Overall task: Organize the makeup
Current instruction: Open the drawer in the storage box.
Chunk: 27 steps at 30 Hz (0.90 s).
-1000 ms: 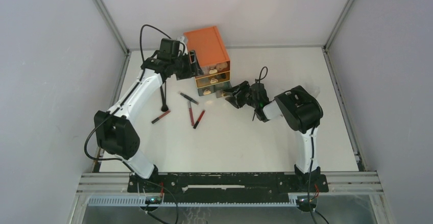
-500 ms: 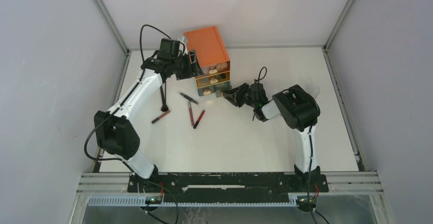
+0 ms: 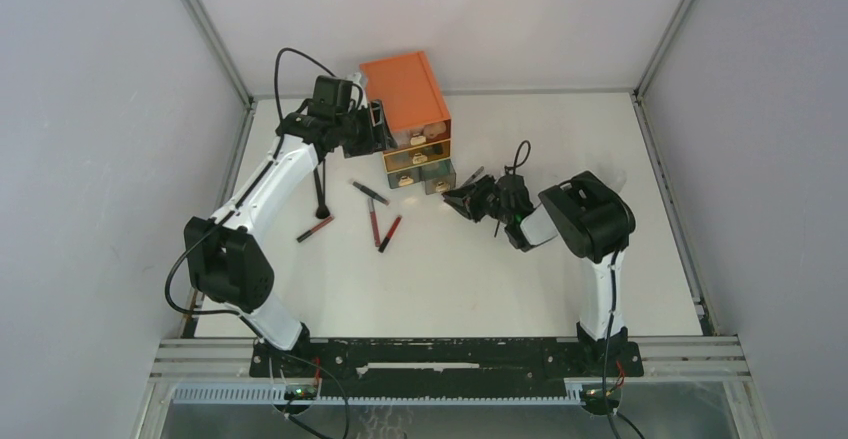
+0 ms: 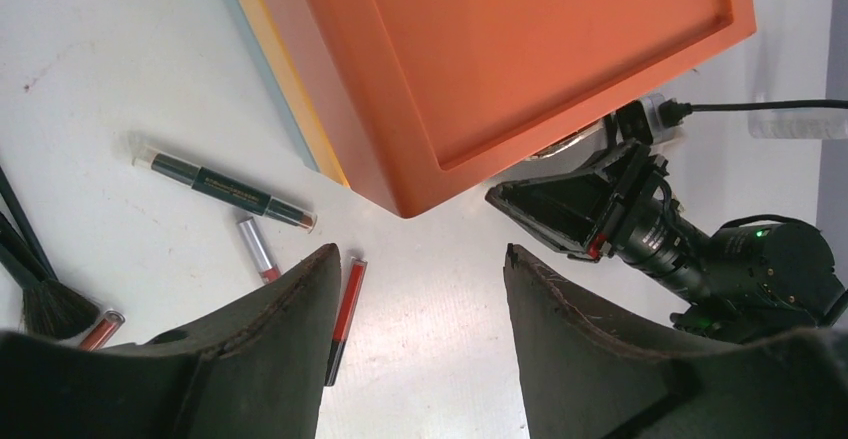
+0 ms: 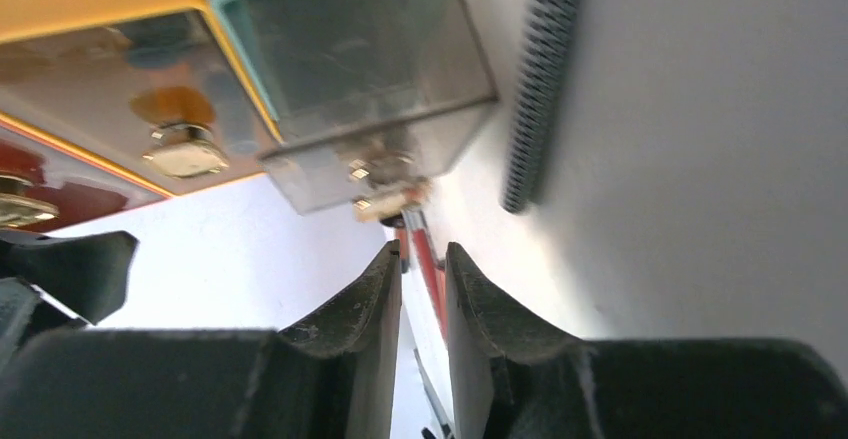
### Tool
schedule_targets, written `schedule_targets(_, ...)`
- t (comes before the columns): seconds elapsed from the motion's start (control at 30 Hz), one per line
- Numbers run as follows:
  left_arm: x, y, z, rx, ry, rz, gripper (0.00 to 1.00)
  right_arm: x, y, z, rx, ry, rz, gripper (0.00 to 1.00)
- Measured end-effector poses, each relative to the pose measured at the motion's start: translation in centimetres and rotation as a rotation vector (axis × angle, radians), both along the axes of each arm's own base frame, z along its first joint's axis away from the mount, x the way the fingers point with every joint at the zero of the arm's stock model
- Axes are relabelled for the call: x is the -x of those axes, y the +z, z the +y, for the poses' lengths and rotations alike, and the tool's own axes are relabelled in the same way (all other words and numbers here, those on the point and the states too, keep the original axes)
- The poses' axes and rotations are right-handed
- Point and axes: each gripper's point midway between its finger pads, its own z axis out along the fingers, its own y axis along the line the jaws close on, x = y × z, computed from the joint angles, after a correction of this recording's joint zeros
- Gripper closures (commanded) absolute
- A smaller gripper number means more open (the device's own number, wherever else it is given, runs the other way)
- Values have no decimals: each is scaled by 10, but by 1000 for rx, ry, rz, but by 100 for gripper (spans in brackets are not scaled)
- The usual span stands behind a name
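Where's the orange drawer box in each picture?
Top external: the orange chest stands at the back, near the middle.
Left wrist: it fills the upper middle.
Right wrist: only its clear drawer fronts show, upper left.
Shared landmark: the right gripper, holding nothing by the chest.
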Motion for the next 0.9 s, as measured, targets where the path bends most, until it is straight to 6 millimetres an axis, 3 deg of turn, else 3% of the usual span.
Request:
schedule_targets(0.17, 0, 0, 1, -6, 0, -2, 34, 23, -20, -5, 28, 24, 60, 71)
schedule_targets(0.3, 0, -1, 1, -6, 0, 0, 34, 33, -22, -9, 38, 38, 65, 69)
schedule_targets(0.47, 0, -1, 1, -6, 0, 0, 34, 39, -20, -11, 58, 53, 60, 49)
schedule_targets(0.67, 0, -1, 2, -10, 3, 2, 34, 32, 12, -18, 174, 70, -48, 40)
schedule_targets(0.9, -1, -1, 4, -19, 12, -1, 34, -20, 64, -21, 457, 99, -244, 34)
